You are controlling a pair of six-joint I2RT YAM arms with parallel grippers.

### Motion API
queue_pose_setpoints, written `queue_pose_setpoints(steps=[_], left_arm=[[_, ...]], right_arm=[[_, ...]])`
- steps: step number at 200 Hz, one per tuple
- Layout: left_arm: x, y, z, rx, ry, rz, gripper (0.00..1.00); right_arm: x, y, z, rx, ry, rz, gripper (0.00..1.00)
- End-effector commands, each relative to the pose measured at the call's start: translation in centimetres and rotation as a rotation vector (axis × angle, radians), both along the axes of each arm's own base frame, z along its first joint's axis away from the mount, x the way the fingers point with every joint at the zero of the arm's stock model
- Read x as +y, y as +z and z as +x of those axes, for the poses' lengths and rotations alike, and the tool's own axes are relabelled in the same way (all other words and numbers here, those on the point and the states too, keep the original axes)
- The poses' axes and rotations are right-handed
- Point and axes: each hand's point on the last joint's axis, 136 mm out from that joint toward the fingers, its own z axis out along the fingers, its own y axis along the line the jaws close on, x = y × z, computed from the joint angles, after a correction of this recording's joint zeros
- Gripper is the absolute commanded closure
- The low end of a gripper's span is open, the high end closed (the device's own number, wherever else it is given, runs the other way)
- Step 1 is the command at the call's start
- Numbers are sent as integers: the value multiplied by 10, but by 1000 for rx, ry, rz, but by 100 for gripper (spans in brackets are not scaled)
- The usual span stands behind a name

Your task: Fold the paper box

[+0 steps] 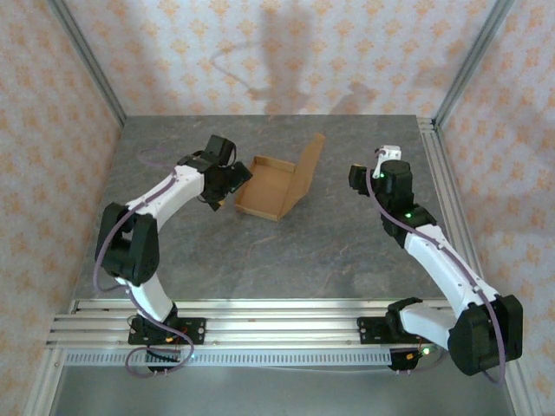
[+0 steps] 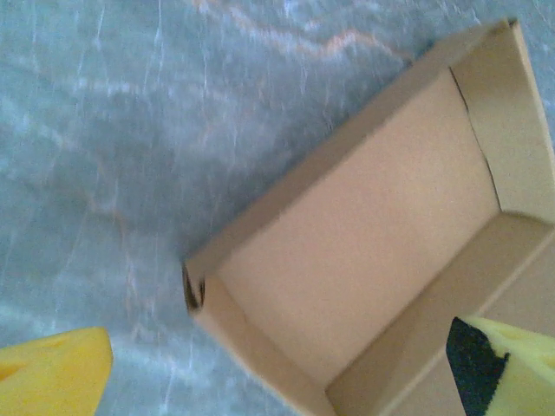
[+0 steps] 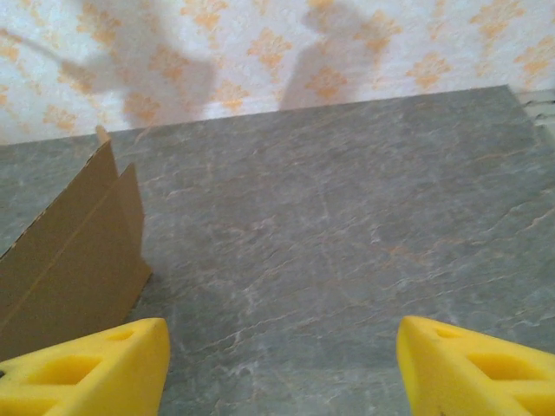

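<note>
Nearest me, both arm bases sit on the aluminium rails point(image 1: 260, 316) at the table's point(image 1: 329, 251) front edge.

Right arm reaches up the right side. From the top camera I can't judge the right gripper's point(image 1: 360, 178) opening. Its wrist camera shows the right gripper point(image 3: 277, 364) with yellow fingertips point(image 3: 87, 368) spread wide, bare grey stone between them, holding nothing. It sits well apart from the box, and the brown lid panel point(image 3: 69, 243) stands at the left edge of that view.

Left arm bends inward, and the left gripper point(image 1: 232, 180) is at the box's left end. On the wrist camera the left gripper point(image 2: 277, 373) is spread too. One yellow pad point(image 2: 52, 373) is over the table outside the box, the other over the box's far side. I can't tell whether either touches cardboard.

The paper box point(image 1: 264, 186) rests on the table left of centre, toward the back. Its shallow tray is formed, side walls up, inside empty point(image 2: 373, 234). The lid rises from its right edge, tilted outward.

Beyond is the patterned back wall point(image 1: 286, 52), with arm shadows on it.
</note>
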Motion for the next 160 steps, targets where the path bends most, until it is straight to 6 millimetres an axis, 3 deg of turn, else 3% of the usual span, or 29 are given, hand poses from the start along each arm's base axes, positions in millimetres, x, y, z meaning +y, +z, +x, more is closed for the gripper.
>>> queue_pose_setpoints(steps=[1,18,21,35,64,91,127,160], left_arm=[[-7,-7,33,-63,-107,-58,0],[-15,-15,47,-70,-137,-99,0],[-16,-27,49,-48,-143,-98,0],[-22,-39,57,-31,-183,-104,0],[-32,-54,59,7,-227,-138,0],[-46,-63,43,30,-209,-218,0],[-69,-65,10,52,-212,-245,0],[-106,-60,-11,34,-222,-275,0]], right_arm=[[8,-9,3,27,-1,82,30],[11,-21,7,68,-36,174,30],[13,-22,8,75,-37,193,30],[22,-39,17,143,-25,259,30],[34,-57,41,207,-2,372,30],[42,-64,69,225,21,461,31],[65,-77,102,288,116,494,29],[81,-85,124,337,203,495,29]])
